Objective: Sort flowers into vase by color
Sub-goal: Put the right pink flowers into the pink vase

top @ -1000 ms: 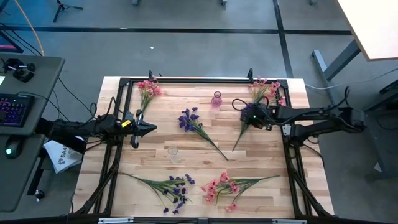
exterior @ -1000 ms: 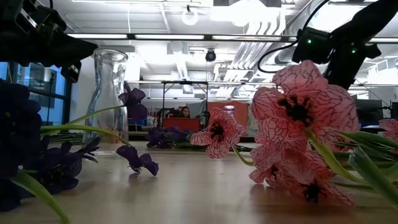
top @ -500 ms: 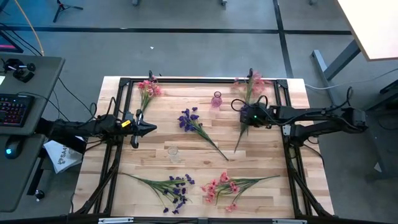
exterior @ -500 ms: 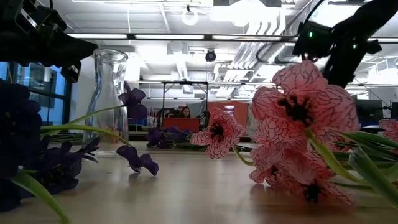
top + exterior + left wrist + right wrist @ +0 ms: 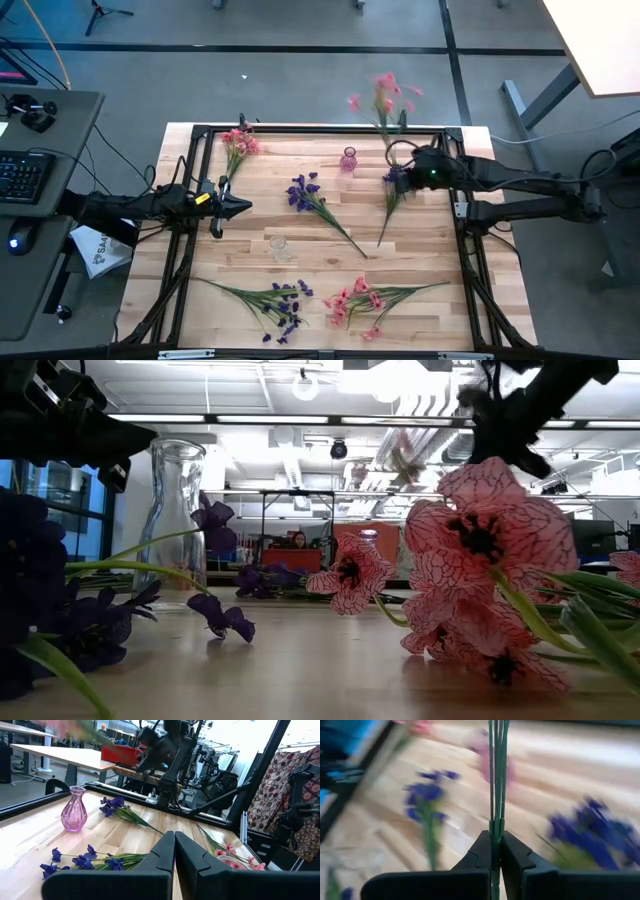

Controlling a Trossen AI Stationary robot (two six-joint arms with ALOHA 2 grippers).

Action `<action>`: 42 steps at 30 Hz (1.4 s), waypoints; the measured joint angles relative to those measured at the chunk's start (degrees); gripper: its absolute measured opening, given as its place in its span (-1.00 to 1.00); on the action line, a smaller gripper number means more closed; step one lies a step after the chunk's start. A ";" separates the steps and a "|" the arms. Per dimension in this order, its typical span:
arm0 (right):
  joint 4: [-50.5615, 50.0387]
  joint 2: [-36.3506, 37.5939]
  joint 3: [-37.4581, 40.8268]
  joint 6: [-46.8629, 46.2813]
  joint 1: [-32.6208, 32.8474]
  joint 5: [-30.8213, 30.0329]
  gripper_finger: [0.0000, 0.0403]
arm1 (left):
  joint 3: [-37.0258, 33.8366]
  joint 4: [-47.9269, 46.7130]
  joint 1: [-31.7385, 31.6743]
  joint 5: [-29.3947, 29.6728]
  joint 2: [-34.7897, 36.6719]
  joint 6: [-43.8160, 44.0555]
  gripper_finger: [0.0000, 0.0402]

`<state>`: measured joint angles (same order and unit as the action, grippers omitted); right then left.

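My right gripper [image 5: 400, 163] is shut on a pink flower sprig near the table's far right. The sprig's blurred blossoms [image 5: 383, 95] are raised over the far edge and also show in the left wrist view. A purple sprig [image 5: 392, 200] lies on the table under that arm. My left gripper [image 5: 243, 206] is shut and empty at mid-left, as the left wrist view [image 5: 174, 840] shows. A small pink glass vase [image 5: 348, 159] stands at the far middle. A clear glass vase [image 5: 278, 245] stands at the centre. My right gripper pinches the pink sprig's bundle of thin green stems [image 5: 496, 815] between its two fingers. The stems run straight on out past the fingertips, along the fingers. The sprig is lifted clear of the table, with its blossoms out beyond the fingers.
More sprigs lie on the table: a pink one at the far left [image 5: 238, 145], a purple one left of centre [image 5: 305, 192], a purple one [image 5: 280, 300] and a pink one [image 5: 360, 302] near the front edge. A black frame [image 5: 300, 130] borders the table.
My right gripper has risen and tipped, still shut on the pink sprig. The sprig has swung up from lying at the far right corner. Its blossoms have moved left and out over the far edge. The purple sprig beneath the arm now shows.
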<state>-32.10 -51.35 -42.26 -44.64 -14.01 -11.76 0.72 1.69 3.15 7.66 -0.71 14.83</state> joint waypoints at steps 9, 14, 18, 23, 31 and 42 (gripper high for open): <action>20.77 -3.22 0.01 12.42 5.91 1.75 -0.98 | -0.01 -0.01 -0.02 -0.02 -0.01 0.00 -1.00; 43.99 -7.33 9.81 11.07 8.32 1.84 -0.98 | 0.00 0.00 -0.01 -0.02 -0.02 -0.01 -1.00; 69.53 -10.98 22.06 6.22 8.81 1.52 -0.98 | 0.00 0.00 -0.02 0.00 -0.02 -0.02 -1.00; 93.89 -16.23 28.81 18.93 6.60 -2.81 -0.98 | 0.00 -0.01 -0.02 -0.01 -0.02 0.00 -1.00; 96.01 -29.01 19.88 25.85 -5.48 4.43 -0.98 | 0.00 0.00 -0.01 0.00 -0.01 -0.01 -1.00; 97.51 -46.51 3.88 30.23 -15.88 10.75 -0.98 | 0.01 0.00 -0.02 0.00 -0.02 -0.02 -1.00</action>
<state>65.41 -97.85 -38.38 -14.41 -29.89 -1.00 0.73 1.69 3.14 7.66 -0.73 14.81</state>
